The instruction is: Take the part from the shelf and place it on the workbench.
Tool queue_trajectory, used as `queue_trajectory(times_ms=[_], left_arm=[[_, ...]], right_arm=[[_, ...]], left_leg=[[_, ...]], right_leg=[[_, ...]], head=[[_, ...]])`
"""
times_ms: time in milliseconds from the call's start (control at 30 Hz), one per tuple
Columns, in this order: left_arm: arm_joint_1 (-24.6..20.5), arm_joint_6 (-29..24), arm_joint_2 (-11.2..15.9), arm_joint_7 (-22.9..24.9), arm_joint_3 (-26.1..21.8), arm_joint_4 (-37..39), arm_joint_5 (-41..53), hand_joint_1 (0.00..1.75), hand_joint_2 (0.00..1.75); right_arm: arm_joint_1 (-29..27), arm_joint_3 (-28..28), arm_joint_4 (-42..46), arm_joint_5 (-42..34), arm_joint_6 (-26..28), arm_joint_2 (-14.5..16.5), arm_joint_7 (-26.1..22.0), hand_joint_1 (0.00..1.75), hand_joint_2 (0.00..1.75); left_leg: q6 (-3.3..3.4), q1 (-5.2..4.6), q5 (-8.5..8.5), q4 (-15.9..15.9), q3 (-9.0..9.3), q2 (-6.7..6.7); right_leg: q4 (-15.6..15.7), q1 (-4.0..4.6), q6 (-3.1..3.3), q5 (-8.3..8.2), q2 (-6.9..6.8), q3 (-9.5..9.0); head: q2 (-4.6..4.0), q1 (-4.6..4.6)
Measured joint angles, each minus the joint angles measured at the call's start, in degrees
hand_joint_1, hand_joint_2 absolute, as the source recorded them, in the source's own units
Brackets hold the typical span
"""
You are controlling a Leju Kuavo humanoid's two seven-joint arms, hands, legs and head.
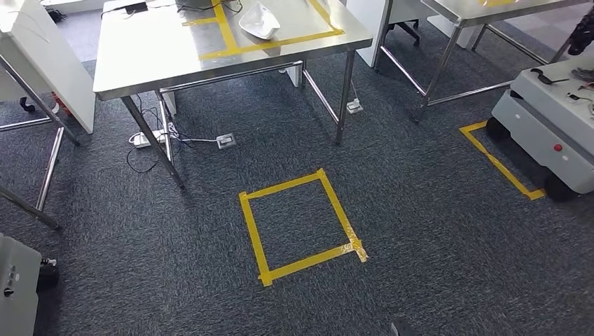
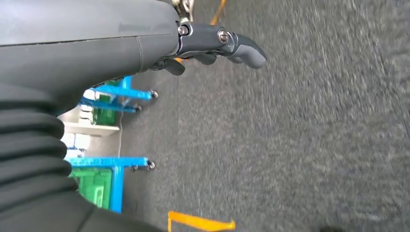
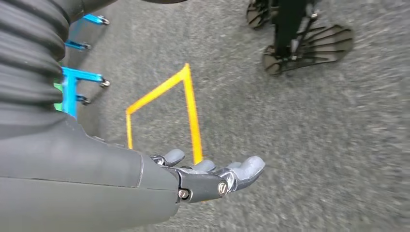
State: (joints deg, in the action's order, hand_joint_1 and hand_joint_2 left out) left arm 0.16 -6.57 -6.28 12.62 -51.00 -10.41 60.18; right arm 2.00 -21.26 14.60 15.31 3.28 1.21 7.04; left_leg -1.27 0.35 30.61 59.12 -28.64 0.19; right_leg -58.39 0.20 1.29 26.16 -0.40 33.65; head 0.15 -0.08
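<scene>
White part (image 1: pixel 259 19) at 12 o'clock in the head view, lying on the steel workbench (image 1: pixel 140 63) inside a yellow tape outline (image 1: pixel 273 43), untouched by either hand. Left hand (image 2: pixel 212 46) hanging above grey carpet (image 2: pixel 300 145), fingers (image 2: pixel 249 52) extended and slightly apart, holding nothing. Right hand (image 3: pixel 212 176) likewise hanging over the carpet, palm exposed, fingers (image 3: pixel 249 168) stretched out and loosely spread, holding nothing. Blur across both wrist views.

Yellow tape square (image 1: pixel 300 227) on the carpet at centre of the head view, below the workbench. Power strip (image 1: pixel 147 138) with dark cables under the workbench at 10 o'clock; a small floor socket (image 1: pixel 225 141) just beside it. Second steel table (image 1: pixel 455 14) at 1 o'clock. White wheeled cart (image 1: pixel 553 119) at 3 o'clock, standing partly over another yellow tape outline (image 1: pixel 501 164). White panel (image 1: pixel 49 63) at 10 o'clock.

Blue frames on castors (image 2: pixel 118 92) with green bins (image 2: pixel 94 186) beyond the left hand. Orange-yellow tape outline (image 3: pixel 186 106) beyond the right hand; the robot's own dark ribbed feet on the carpet.
</scene>
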Motion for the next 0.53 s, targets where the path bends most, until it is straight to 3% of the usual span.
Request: queue_trajectory(times_ms=[67,100,200,300,533], left_arm=[[0.7,0.2,0.3,-0.6,2.3,0.0,-3.0,0.0,1.75],[1.1,0.4,0.4,-0.9,3.4,0.0,-4.4,0.0,1.31],[1.9,0.8,0.8,-1.8,6.9,-0.4,-8.8,0.0,0.0],[2.7,1.4,1.3,-2.9,11.0,-1.3,-13.9,0.0,0.0],[3.8,2.5,2.4,-5.1,19.9,-3.4,-24.7,0.0,0.0]], right_arm=[[0.0,0.7,0.8,-0.7,-0.1,-0.1,-0.4,0.0,0.44],[-0.1,1.0,1.2,-1.1,-0.2,-0.1,-0.6,0.0,0.0],[-0.7,2.3,2.1,-2.3,-0.6,-0.3,-1.0,0.0,0.0],[-1.7,3.9,2.8,-3.5,-0.9,-0.4,-1.7,0.0,0.0],[-3.9,7.6,3.8,-6.2,-1.2,-0.5,-2.9,0.0,0.0]], left_leg=[[0.49,-0.25,-0.22,-0.9,0.15,-0.02],[0.65,-0.23,-0.27,-1.4,0.06,-0.01],[0.87,-0.14,-0.92,-2.0,-0.05,-0.01],[1.24,-0.24,-1.15,-1.7,-0.42,-0.01],[1.59,-0.56,-1.32,-1.3,-0.81,0.06]], right_leg=[[0.1,0.0,-0.63,-0.43,-0.13,-0.08],[0.4,0.05,-0.68,-0.33,-0.16,-0.19],[1.2,0.23,0.2,-0.17,-0.07,-0.24],[1.5,0.15,-0.14,-1.53,0.08,-0.12],[1.8,-0.04,-1.22,-2.4,0.29,0.01]], head=[[0.0,0.03],[0.0,0.01],[0.0,0.01],[0.0,0.03],[0.0,0.03]])
